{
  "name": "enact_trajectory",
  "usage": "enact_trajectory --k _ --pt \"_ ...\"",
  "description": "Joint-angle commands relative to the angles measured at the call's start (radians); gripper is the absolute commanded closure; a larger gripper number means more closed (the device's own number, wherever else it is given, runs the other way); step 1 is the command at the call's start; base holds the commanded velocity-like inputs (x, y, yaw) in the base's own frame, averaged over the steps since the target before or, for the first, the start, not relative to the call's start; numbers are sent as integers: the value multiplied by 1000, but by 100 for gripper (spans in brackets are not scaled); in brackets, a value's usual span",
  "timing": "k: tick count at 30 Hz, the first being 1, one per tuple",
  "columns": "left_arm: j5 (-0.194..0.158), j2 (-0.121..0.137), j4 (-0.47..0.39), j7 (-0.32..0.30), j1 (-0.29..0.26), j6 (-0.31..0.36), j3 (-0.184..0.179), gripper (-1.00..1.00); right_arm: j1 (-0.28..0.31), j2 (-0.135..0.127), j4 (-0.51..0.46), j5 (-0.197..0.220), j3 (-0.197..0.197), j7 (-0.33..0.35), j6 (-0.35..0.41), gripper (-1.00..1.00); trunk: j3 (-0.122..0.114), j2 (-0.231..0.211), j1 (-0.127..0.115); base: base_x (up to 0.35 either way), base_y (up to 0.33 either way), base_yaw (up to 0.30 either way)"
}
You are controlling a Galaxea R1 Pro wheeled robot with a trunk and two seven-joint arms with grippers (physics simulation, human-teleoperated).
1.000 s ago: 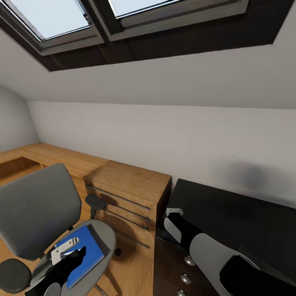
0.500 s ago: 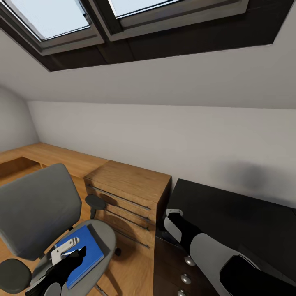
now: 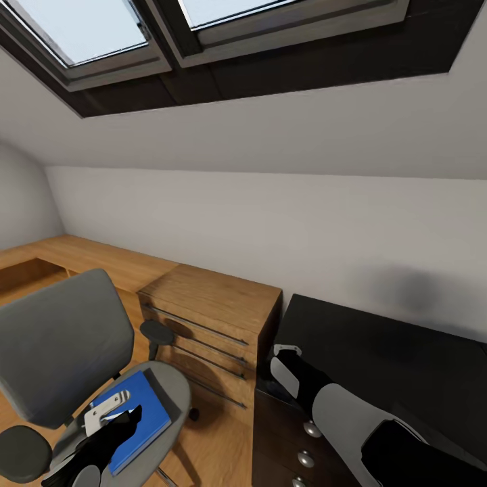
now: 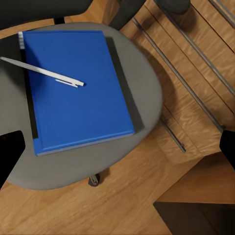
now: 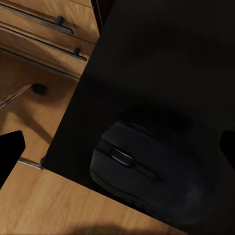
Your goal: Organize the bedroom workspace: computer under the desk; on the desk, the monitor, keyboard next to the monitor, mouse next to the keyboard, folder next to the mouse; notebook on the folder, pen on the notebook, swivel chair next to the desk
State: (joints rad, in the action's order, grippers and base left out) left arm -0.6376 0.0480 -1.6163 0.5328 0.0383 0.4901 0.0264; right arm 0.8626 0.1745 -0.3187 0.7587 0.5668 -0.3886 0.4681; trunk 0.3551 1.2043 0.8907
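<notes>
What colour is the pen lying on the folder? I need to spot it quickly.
White; the pen shows best in the left wrist view, lying on the blue folder.

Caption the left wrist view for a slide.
White pen lying on flat blue rectangular folder atop grey padded swivel chair seat.

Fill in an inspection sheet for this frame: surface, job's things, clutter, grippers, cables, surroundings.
Surface: black desk, its visible top bare in the head view.
Job's things: blue folder flat on the grey chair seat, a white pen lying on it; black mouse on the desk near its edge.
Clutter: nothing seen.
Grippers: left gripper above the folder, open; right gripper above the desk corner, open over the mouse.
Cables: nothing seen.
Surroundings: wooden drawer cabinet, sloped white wall, skylights.
</notes>
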Motion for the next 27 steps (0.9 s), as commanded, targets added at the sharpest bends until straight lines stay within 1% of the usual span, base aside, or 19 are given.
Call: enact_trajectory --k 1,13,27 --pt "-10 1 -2 7 0 1 0 -100 1 0 -1 8 6 -7 3 -100 1 1 0 0 0 0" --pt "-10 1 -2 7 0 1 1 -100 1 0 39 8 5 -26 0 -100 1 1 0 0 0 0" --pt "-10 1 -2 7 0 1 1 -100 1 0 41 8 5 -26 -3 -100 1 1 0 0 0 0"
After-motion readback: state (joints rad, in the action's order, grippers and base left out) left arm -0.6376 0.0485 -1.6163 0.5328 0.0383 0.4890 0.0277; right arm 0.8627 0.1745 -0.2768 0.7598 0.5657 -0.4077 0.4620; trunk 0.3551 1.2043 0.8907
